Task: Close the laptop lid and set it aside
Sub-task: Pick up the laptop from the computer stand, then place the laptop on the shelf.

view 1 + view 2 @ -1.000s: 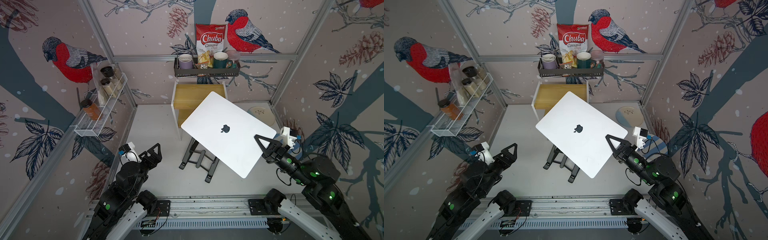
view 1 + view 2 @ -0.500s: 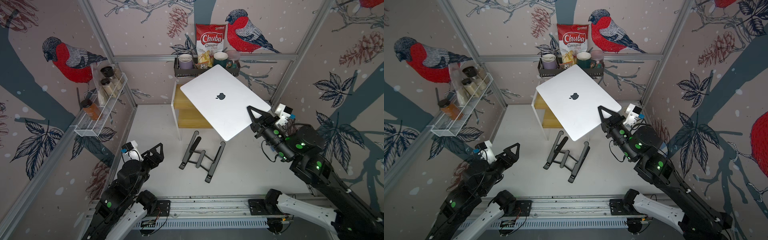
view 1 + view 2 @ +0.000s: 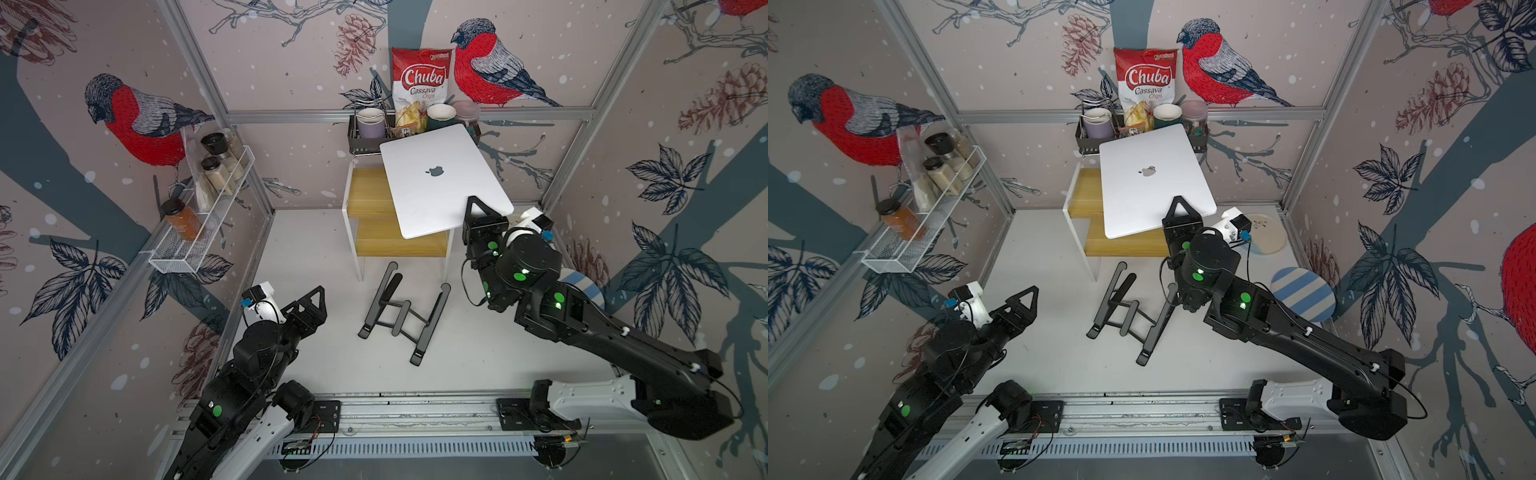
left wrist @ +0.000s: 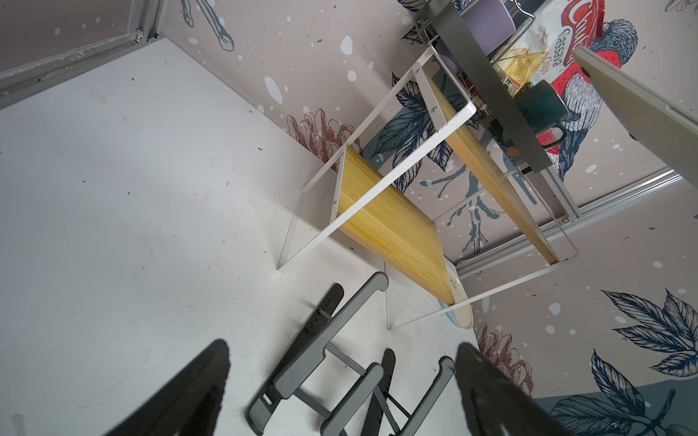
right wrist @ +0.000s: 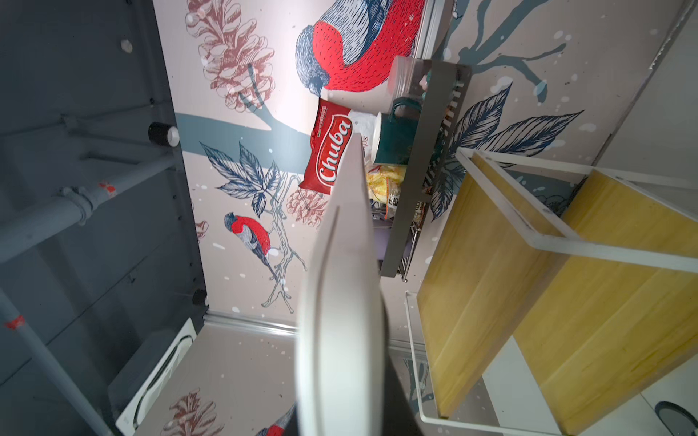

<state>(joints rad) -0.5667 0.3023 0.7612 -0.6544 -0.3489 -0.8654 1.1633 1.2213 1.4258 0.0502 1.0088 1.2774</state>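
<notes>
In the upper middle of both top views, the laptop (image 3: 419, 216) hangs above a white-framed wooden shelf (image 3: 374, 245), the laptop lid (image 3: 453, 153) shut flat, apple logo up. The right gripper (image 3: 473, 208) pinches its lower right corner, one black finger lying on the lid. At lower left the left gripper (image 3: 312, 305) hovers over the table (image 3: 316, 249). Only the left wrist view shows its two fingers (image 4: 204, 381) spread wide, with the black folding stand (image 4: 321, 362) on the table beyond them. Only the right wrist view shows the laptop edge-on, a thin seam between its halves. A top view shows a cream plate (image 3: 1264, 232) and a striped plate (image 3: 1303, 295) at right. The white table is scuffed; bullfinch wallpaper covers the walls, with a wire rack (image 3: 178, 253) of jars at left and a chips bag (image 3: 422, 83) at the back.
</notes>
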